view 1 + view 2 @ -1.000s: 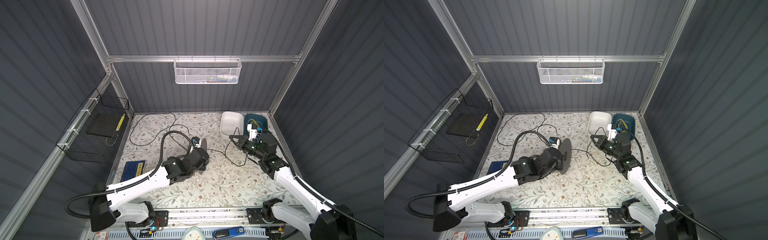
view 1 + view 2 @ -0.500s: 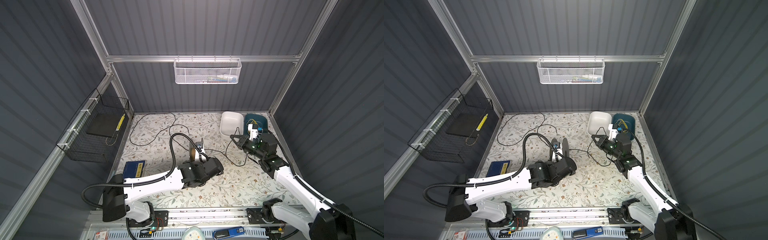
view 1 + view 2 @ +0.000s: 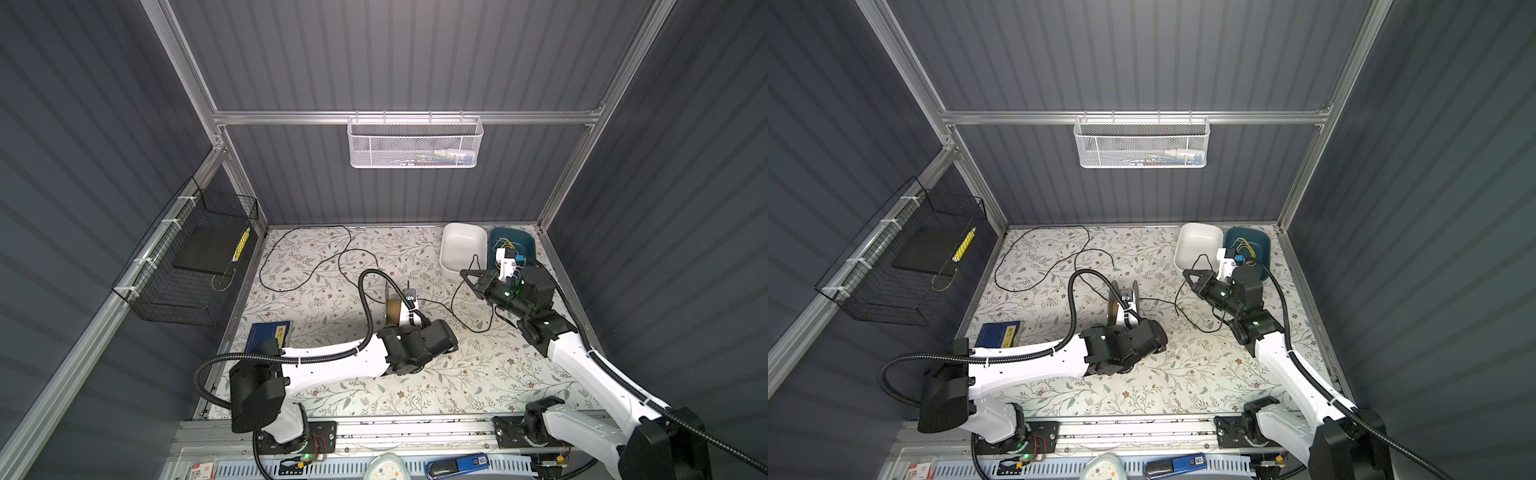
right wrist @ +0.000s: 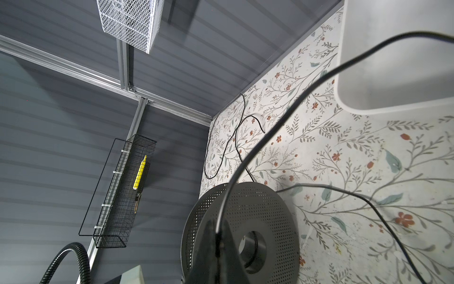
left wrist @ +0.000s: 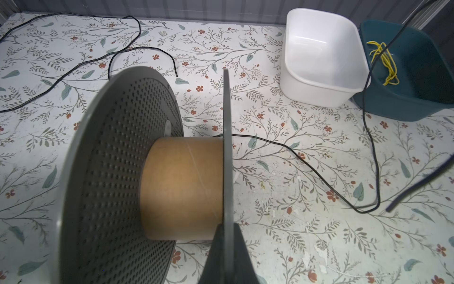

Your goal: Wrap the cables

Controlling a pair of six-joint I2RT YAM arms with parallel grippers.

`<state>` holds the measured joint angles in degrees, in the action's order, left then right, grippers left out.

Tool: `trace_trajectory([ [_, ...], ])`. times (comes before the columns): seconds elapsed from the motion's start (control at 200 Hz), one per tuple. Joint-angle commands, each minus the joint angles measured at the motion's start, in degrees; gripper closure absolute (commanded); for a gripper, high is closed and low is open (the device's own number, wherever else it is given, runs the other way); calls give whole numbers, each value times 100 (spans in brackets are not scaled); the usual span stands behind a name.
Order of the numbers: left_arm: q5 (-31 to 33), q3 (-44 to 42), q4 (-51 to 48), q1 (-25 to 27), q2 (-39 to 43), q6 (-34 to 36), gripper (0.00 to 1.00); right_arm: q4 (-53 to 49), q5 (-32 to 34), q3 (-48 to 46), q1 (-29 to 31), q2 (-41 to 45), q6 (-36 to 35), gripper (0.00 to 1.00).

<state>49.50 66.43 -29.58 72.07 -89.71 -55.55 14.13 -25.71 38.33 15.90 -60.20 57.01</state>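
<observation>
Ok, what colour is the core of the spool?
Cardboard brown core, between dark grey perforated flanges; it shows best in the left wrist view.

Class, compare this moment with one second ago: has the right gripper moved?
No. The right gripper, shut on the cable, sits just off the near rim of the white tub, exactly where it was then.

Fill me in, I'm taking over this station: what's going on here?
The left gripper is shut on one flange of the grey spool, holding it on edge at the middle of the floral table. The right gripper is pinching the black cable, lifting a stretch of it beside the spool. The cardboard core is bare, and most of the cable lies loose across the table.
</observation>
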Motion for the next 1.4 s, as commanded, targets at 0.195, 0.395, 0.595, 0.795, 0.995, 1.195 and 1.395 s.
trace_trajectory([
  [0.195,236,-138,225,39,189,28,100,99,-100,48,-17,140,38,100],
  [0.395,210,-175,175,33,218,77,84,28,-109,36,-17,202,20,100],
  [0.595,120,-177,253,35,384,456,67,80,-144,12,-8,160,46,100],
  [0.795,-189,261,172,30,605,1301,63,149,-212,76,40,72,82,100],
  [0.995,-378,819,-434,30,1302,2003,43,107,-183,541,436,-119,-14,100],
  [1.195,-942,141,-458,-434,2283,2121,32,528,-133,1118,1099,-727,231,100],
  [1.395,-1596,-788,-49,-797,3096,2168,27,1079,162,1470,1884,-1509,431,100],
])
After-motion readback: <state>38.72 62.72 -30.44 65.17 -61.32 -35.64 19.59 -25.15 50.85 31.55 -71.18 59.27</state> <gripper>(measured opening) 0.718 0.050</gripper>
